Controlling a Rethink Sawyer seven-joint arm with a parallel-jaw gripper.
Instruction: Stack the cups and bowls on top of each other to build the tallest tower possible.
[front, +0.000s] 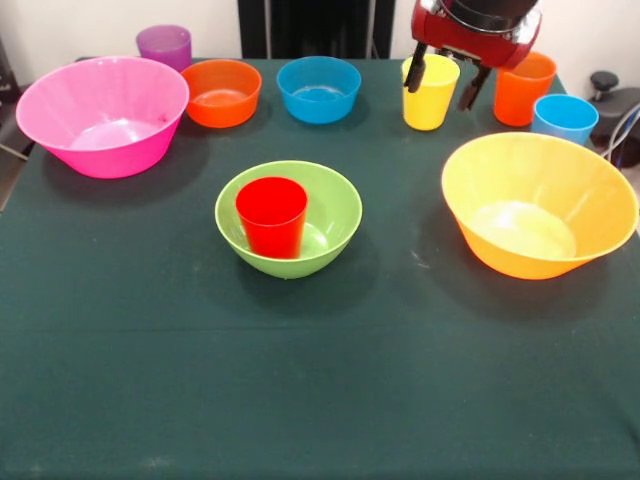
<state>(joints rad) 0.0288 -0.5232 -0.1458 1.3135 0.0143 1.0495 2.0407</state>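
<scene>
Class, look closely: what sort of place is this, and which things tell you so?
Probably a robot lab tabletop: a red and black gripper hangs over a dark green cloth-covered table set with bright plastic items like a large pink bowl.

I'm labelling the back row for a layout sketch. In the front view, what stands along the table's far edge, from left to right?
purple cup → small orange bowl → small blue bowl → yellow cup, with the gripper around it → orange cup → light blue cup.
</scene>
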